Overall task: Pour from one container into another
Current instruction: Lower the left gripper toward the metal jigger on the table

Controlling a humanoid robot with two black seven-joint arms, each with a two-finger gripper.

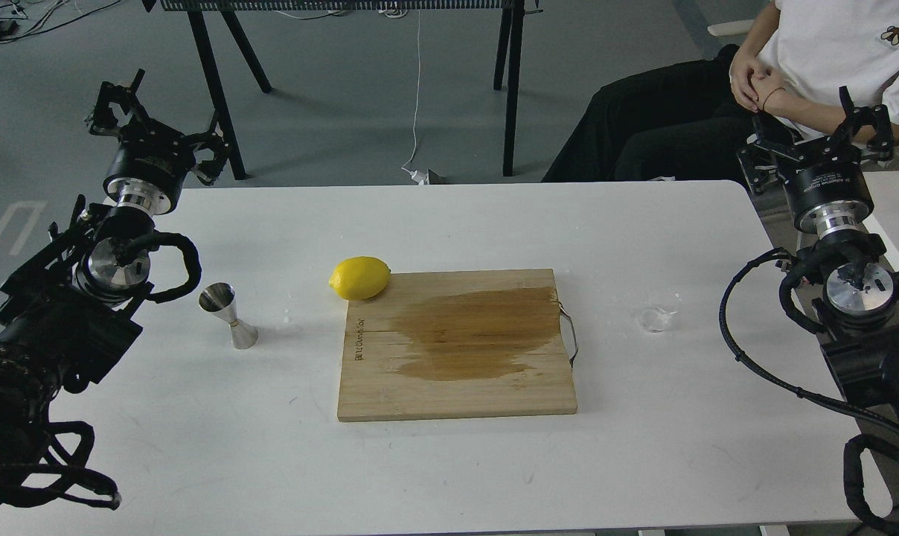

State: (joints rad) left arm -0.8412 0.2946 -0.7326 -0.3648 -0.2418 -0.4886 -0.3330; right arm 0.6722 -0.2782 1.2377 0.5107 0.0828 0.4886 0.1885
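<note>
A small clear glass cup (658, 316) stands upright on the white table (449, 461), right of the cutting board. The shiny steel jigger (228, 315) stands upright on the table's left side. My left gripper (154, 123) hovers at the far left corner, well behind the jigger, with its fingers spread and nothing between them. At the far right edge, my right gripper (816, 134) is raised behind and to the right of the cup, its fingers apart and holding nothing.
A wooden cutting board (457, 346) with a large wet stain and a metal handle lies mid-table. A yellow lemon (359, 278) rests at its far left corner. A seated person (792, 82) is behind the table's right corner, close to my right gripper.
</note>
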